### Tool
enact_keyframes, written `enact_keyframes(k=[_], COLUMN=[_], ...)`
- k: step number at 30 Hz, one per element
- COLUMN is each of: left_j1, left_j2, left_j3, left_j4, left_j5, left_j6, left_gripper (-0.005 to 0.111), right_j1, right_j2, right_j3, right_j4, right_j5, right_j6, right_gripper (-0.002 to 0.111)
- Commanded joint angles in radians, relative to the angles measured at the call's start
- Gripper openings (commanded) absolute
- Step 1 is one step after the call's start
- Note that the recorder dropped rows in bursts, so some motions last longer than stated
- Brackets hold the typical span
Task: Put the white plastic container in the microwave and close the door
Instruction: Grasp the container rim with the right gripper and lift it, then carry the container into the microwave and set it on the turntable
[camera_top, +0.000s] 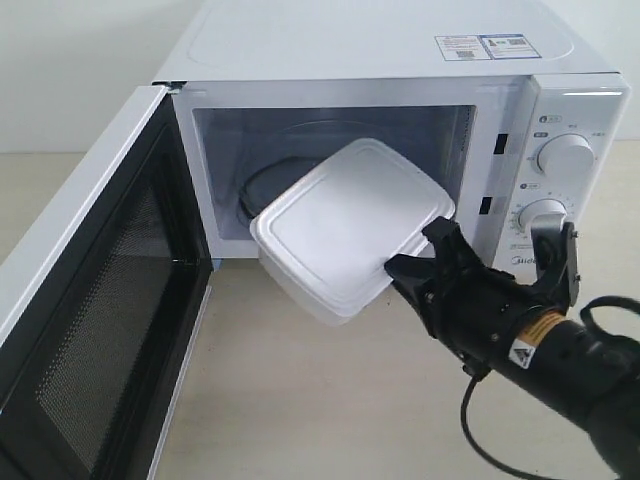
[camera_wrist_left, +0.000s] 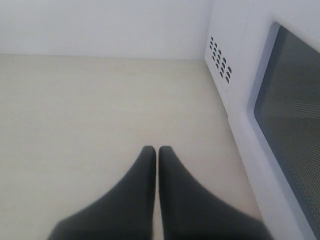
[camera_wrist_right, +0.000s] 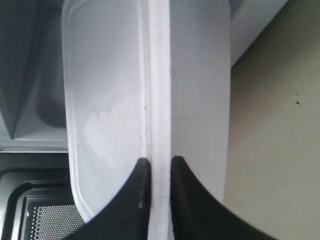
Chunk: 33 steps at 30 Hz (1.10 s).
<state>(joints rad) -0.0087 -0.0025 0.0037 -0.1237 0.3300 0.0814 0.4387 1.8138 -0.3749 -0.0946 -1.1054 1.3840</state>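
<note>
**Container at the microwave mouth, door open**

Right gripper (camera_top: 418, 252): jaws nearly together, clamped on the rim of the white container (camera_top: 345, 225) partway along its right-hand side. The right wrist view confirms this, with one finger (camera_wrist_right: 137, 190) on the lid side of the rim and the other on the body side.

Container: lid on, clear of the table (camera_top: 300, 400), and tilted so the near corner hangs lowest. Its far end reaches into the opening of the microwave (camera_top: 400, 50). Its near end still sticks out in front of the sill. It is not set down inside. A dark round plate (camera_top: 268, 185) shows on the cavity floor behind it.

Door (camera_top: 90, 300): swung wide open to the left, black inner face and mesh window towards the camera.

Left gripper (camera_wrist_left: 157, 150): fingers pressed together with nothing between them, over bare table near the outer face of the door. It does not appear in the exterior view.

Two dials (camera_top: 565, 155) on the right panel; stickers (camera_top: 485, 45) on top.
</note>
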Motion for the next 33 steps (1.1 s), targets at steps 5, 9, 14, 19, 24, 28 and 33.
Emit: enact_keyframes(k=[5, 9, 14, 19, 24, 28, 33], left_j1=[-0.001, -0.001, -0.001, -0.001, -0.001, -0.001, -0.001], left_j2=[0.002, 0.002, 0.002, 0.002, 0.002, 0.002, 0.002], left_j3=[-0.004, -0.004, -0.004, -0.004, -0.004, -0.004, -0.004], left_j4=[-0.008, -0.008, -0.008, -0.008, -0.008, -0.008, -0.008], left_j5=[-0.016, -0.016, -0.016, -0.016, -0.016, -0.016, -0.016], left_j6=[0.002, 0.002, 0.002, 0.002, 0.002, 0.002, 0.002], left_gripper=[0.004, 0.004, 0.004, 0.004, 0.004, 0.004, 0.004], right_j1=[0.338, 0.363, 0.359, 0.329, 0.254, 0.218, 0.208], right_j2=[-0.011, 0.001, 0.077, 0.181, 0.212, 0.212, 0.212], right_j3=[-0.043, -0.191, -0.419, -0.597, -0.684, -0.708, -0.715], right_j4=[0.741, 0.788, 0.921, 0.978, 0.974, 0.964, 0.879], right_j5=[-0.039, 0.079, 0.172, 0.188, 0.246, 0.319, 0.354], right_j6=[-0.294, -0.377, -0.511, -0.592, -0.59, -0.588, -0.587], right_gripper=[0.0, 0.0, 0.0, 0.0, 0.0, 0.0, 0.0])
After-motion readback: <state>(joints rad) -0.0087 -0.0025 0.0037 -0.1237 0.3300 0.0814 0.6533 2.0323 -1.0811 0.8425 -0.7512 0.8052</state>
